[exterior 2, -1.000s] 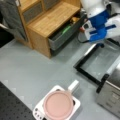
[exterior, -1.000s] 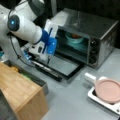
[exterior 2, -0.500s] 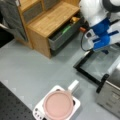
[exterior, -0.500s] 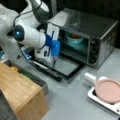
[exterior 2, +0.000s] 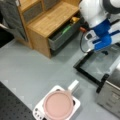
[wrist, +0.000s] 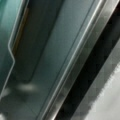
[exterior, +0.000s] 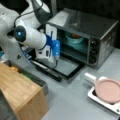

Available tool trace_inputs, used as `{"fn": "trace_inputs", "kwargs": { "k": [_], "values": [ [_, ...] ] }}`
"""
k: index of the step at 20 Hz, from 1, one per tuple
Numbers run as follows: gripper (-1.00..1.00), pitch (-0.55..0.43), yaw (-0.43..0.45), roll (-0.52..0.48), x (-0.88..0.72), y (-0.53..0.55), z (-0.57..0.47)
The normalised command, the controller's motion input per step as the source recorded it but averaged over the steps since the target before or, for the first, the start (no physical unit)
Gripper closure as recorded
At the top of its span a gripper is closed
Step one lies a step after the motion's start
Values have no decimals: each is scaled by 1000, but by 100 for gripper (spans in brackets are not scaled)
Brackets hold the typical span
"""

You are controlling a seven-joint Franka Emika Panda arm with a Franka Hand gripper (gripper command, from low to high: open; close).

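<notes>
A silver toaster oven (exterior: 85, 27) stands with its glass door (exterior: 62, 66) folded down flat. Inside sits a teal bowl (exterior: 73, 39) with something orange-red in it. My gripper (exterior: 56, 53), with blue fingers, hangs just above the open door at the left side of the oven mouth, touching nothing that I can see. In a front view the gripper (exterior 2: 102, 43) hovers over the door (exterior 2: 100, 66), with the oven body (exterior 2: 111, 93) at the lower right. The wrist view shows only the door glass (wrist: 50, 57) and its metal frame up close; no fingers show there.
A pink-lidded pan (exterior: 110, 90) (exterior 2: 58, 106) rests on a small white cooker (exterior 2: 76, 103) in front of the oven. A wooden cabinet (exterior: 20, 95) (exterior 2: 50, 18) has an open drawer (exterior 2: 65, 33) holding green and yellow items. Grey tabletop (exterior 2: 30, 65) lies between them.
The gripper has moved a little down and toward the oven mouth, ending closer over the open door. Nothing else has moved.
</notes>
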Motion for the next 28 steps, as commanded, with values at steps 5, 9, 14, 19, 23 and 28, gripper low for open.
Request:
{"fn": "trace_inputs", "kwargs": {
  "k": [5,9,14,19,23,28],
  "values": [
    [-100,-81,380,-42,181,-69,92],
    [-100,-156,460,-13,189,-101,111],
    [-100,-236,536,41,208,-84,-13],
    [-100,-63,365,127,245,14,-85],
    [-100,14,319,313,251,106,-58],
    [-100,16,291,391,242,146,-90]
  ]
}}
